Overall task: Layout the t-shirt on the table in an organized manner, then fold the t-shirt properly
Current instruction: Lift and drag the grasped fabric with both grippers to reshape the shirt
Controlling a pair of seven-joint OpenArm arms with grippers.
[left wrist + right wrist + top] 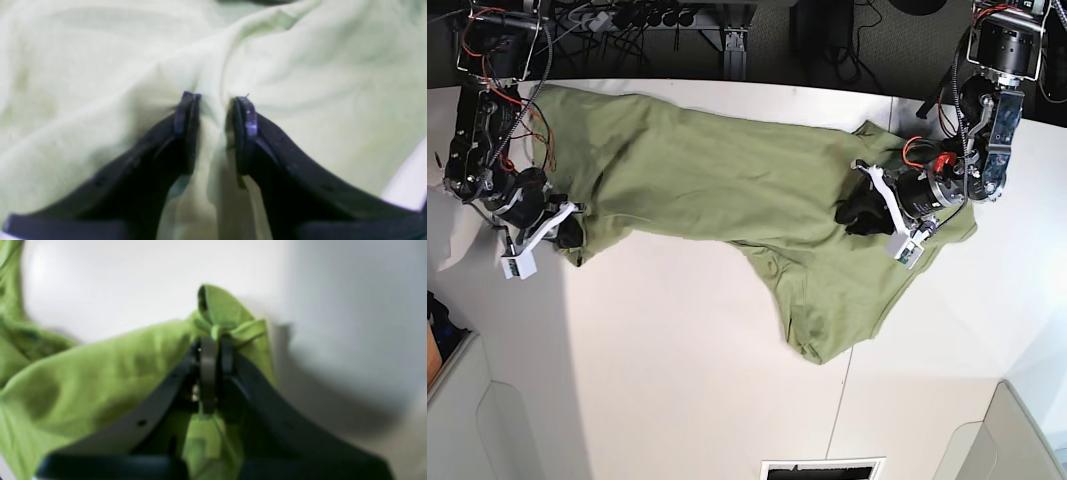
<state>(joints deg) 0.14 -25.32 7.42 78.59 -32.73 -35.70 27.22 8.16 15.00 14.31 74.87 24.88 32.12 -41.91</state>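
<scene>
The t-shirt (727,180) is seen spread lengthwise across the far half of the table (677,380), stretched between the two arms but not flat. One end is bunched at the base view's left. The other end is rumpled at the right, and a loose lobe is draped toward the near side around the middle.

The right gripper (213,350) is seen in its wrist view with fingers pressed together on a gathered corner or hem of the shirt; a small tuft of cloth pokes out beyond the tips. Bare white table lies past it. In the base view this gripper (562,225) sits at the shirt's left end.

The left gripper (216,110) is pressed down into the cloth with a ridge of fabric caught between its fingers. A narrow gap is visible between the pads, so a pinch is judged to be forming or loosely made; a firm clamp cannot be confirmed. In the base view it (862,215) sits over the shirt's right part, inside the edge.

Progress is judged early. The layout stage is under way: the shirt is pulled out roughly long, but wrinkles, the twisted right end and the hanging lobe are not yet smoothed. No fold is seen. Flattening, squaring of sleeves and all folding are left to be done.
</scene>
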